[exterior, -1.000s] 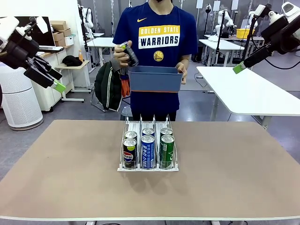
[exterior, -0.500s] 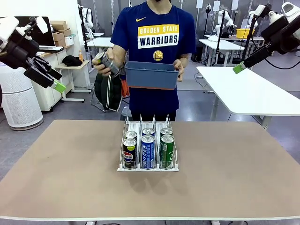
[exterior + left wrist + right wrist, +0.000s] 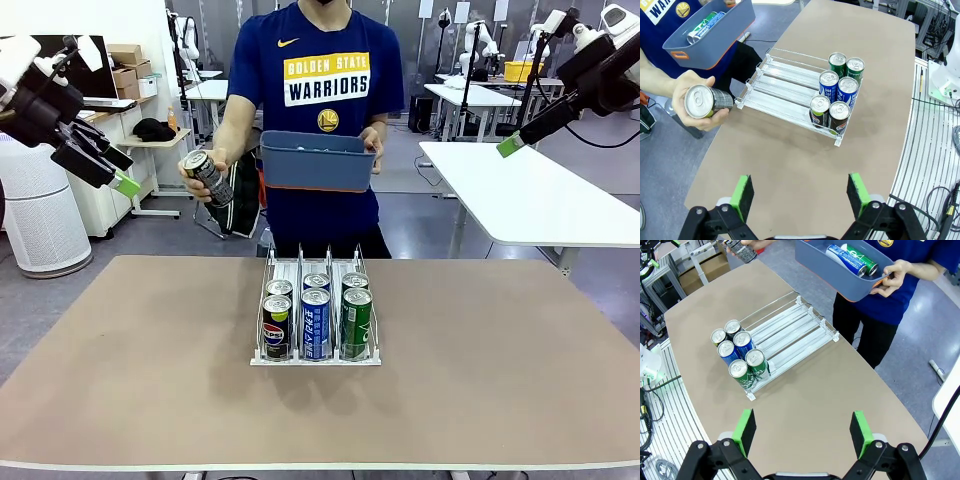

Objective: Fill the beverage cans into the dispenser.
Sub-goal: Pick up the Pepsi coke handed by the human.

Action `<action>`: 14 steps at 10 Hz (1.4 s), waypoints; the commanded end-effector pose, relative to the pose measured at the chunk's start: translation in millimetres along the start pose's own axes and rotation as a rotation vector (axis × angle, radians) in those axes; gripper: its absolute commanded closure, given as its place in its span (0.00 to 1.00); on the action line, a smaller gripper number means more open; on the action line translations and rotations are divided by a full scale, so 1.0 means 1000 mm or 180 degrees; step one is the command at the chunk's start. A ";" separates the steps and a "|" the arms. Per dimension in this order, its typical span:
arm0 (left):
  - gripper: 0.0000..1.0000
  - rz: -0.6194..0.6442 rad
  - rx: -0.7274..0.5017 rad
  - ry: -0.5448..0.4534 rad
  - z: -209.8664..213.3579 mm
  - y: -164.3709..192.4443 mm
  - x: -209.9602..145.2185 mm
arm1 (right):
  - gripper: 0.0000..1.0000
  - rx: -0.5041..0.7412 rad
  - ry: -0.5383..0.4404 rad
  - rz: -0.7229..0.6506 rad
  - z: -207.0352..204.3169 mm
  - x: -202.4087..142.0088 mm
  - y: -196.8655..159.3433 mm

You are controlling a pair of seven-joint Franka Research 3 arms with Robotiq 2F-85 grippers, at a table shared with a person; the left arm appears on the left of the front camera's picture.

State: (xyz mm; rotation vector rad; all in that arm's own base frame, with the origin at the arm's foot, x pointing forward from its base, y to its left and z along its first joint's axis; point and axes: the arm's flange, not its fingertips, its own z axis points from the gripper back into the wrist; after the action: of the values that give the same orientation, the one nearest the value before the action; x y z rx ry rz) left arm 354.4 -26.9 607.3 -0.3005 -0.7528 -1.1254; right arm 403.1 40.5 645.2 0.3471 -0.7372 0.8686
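**Held can** (image 3: 208,177). Slim metal cylinder with a dark label, a yellow-green band and a silver pull-tab top. It was gripped in the person's hand (image 3: 690,95). Within the last second it had been brought down from chest height beside the bin (image 3: 318,160) and swung out toward the robot's left. It was held tilted, beyond the far edge of the worktop (image 3: 140,360). It was judged to be either offered to the left arm or on its way to the rack, and had not yet been loaded.

**Dispenser** (image 3: 300,262). Clear plastic rack of three lanes parted by thin upright dividers, on a flat white base. It was set at mid-worktop and had not been moved.

**Racked cans** (image 3: 315,322). Six were counted, upright, two to a lane, crowded at the robot-side end. Black Pepsi, blue-white and green labels were seen in front. The far stretch of every lane was left bare, so room was judged to remain.

**Binned cans** (image 3: 852,257). At least one blue and one green were seen, laid on their sides in the smooth blue-grey plastic bin, which was held up in the person's other hand.

**Left pincer** (image 3: 801,192) and **right pincer** (image 3: 803,431). Both were spread wide with nothing between the green pads, and were raised well clear of the matte brown worktop.
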 end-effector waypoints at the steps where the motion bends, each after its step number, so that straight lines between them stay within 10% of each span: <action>1: 0.00 -0.0003 0.0016 -0.0001 0.000 0.000 0.000 | 0.00 0.0003 0.0003 -0.0002 -0.001 -0.002 0.001; 14: 0.00 0.0454 0.0085 0.0427 -0.032 0.068 0.043 | 0.00 0.0003 0.0003 -0.0002 -0.001 -0.002 0.001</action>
State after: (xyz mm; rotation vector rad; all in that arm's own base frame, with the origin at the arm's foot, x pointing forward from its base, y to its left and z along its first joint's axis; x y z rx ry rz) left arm 425.6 -43.7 621.2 -0.3105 -0.6469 -1.0330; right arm 402.9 40.5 645.1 0.3472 -0.7371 0.8687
